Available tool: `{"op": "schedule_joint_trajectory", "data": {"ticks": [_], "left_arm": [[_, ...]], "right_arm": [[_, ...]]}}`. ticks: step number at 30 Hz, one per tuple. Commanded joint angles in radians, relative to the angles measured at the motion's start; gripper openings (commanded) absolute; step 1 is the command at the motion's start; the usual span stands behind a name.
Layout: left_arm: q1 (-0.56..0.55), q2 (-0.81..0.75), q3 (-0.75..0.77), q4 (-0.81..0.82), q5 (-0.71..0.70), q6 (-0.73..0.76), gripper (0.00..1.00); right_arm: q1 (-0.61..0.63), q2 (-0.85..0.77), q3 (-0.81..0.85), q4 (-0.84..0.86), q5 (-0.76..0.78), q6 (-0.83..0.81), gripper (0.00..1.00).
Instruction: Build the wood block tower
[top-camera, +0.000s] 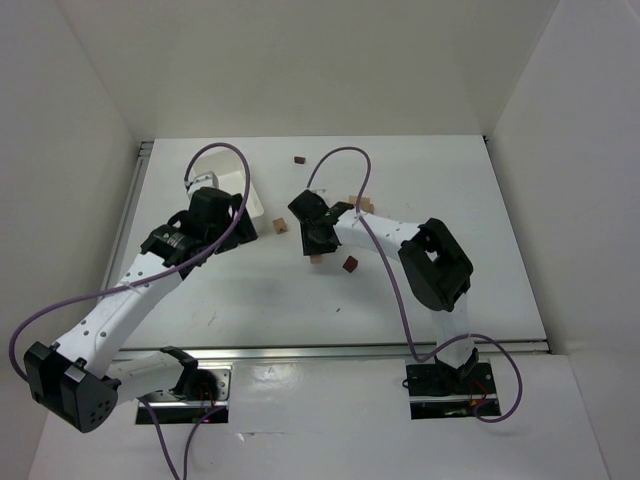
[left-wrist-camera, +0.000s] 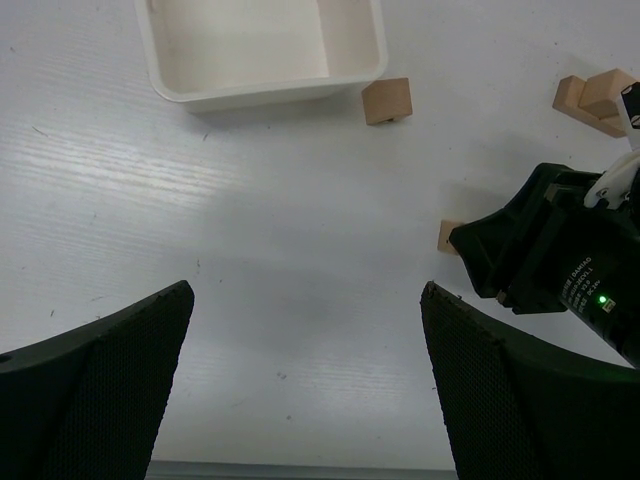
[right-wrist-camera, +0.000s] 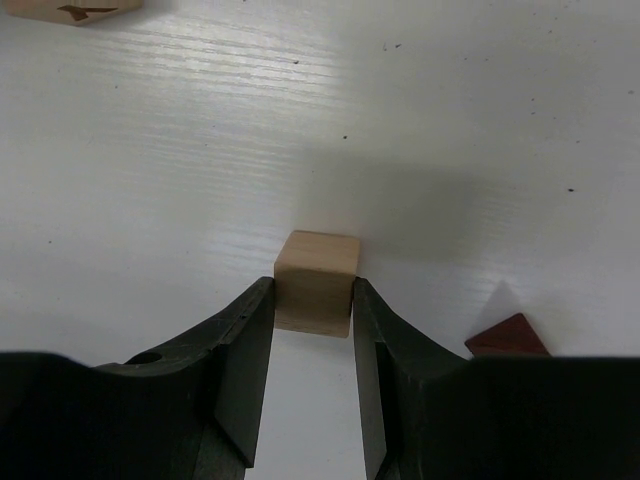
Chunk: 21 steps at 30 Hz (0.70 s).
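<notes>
A light tan cube (right-wrist-camera: 316, 280) rests on the white table, and my right gripper (right-wrist-camera: 313, 295) is shut on it, one finger pressed against each side. The top view shows that gripper (top-camera: 318, 250) at mid-table over the cube (top-camera: 317, 258). A dark maroon block (right-wrist-camera: 508, 337) lies just to the right of it (top-camera: 349, 264). My left gripper (left-wrist-camera: 306, 300) hovers open over bare table, holding nothing, near the tray (top-camera: 250, 200). A started wood block tower shows behind the right arm.
A white tray (left-wrist-camera: 260, 92) stands at the back left with a tan block (left-wrist-camera: 387, 100) beside its corner. The started tower of tan blocks (top-camera: 360, 204) stands behind the right arm. Another maroon block (top-camera: 299, 158) sits far back. White walls enclose the table.
</notes>
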Motion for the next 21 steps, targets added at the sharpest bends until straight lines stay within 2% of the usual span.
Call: {"op": "schedule_joint_trajectory", "data": {"ticks": [1, 3, 6, 9, 10, 14, 21], "left_arm": [[0.004, -0.025, -0.005, 0.047, 0.005, -0.001, 1.0], [0.004, -0.014, -0.005, 0.068, 0.014, 0.01, 1.0], [0.004, 0.005, -0.005, 0.08, 0.024, 0.022, 1.0], [0.004, 0.028, -0.005, 0.138, 0.048, 0.056, 1.0], [0.004, 0.028, -0.005, 0.139, 0.048, 0.056, 1.0], [0.004, 0.078, 0.01, 0.172, 0.076, 0.079, 1.0], [0.004, 0.195, 0.091, 0.163, 0.076, 0.09, 1.0]], "right_arm": [[0.011, -0.04, 0.06, -0.013, 0.106, -0.031, 0.29], [0.011, -0.055, 0.074, -0.013, 0.143, -0.059, 0.29], [-0.067, -0.094, 0.088, 0.005, 0.107, -0.099, 0.29], [-0.206, -0.127, 0.1, 0.065, 0.042, -0.187, 0.28], [-0.207, -0.128, 0.1, 0.065, 0.042, -0.188, 0.28], [-0.311, -0.069, 0.192, 0.045, 0.019, -0.293, 0.28], [-0.397, 0.035, 0.337, -0.002, -0.028, -0.367, 0.28]]}}
